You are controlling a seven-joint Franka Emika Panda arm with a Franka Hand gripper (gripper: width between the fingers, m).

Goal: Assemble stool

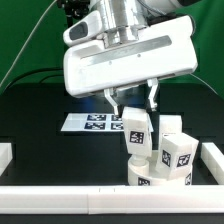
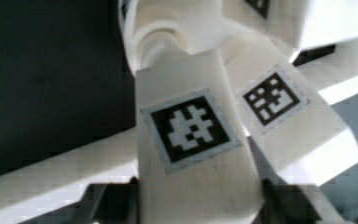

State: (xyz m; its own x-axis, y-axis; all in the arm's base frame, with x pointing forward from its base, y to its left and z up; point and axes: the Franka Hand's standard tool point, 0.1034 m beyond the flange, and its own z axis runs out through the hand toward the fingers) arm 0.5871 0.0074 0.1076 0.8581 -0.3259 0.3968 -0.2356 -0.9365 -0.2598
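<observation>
the gripper (image 1: 134, 108) pinches a stool leg (image 1: 135, 131) — its fingers pressed against the leg's sides — and holds it upright over the round seat (image 1: 150, 177), near the table's front edge. another leg (image 1: 181, 153) stands in the seat just beside it. in the wrist view the held leg (image 2: 197, 125) runs between the fingertips (image 2: 108, 197). the marker board (image 1: 92, 122) lies behind on the black table (image 1: 35, 125).
</observation>
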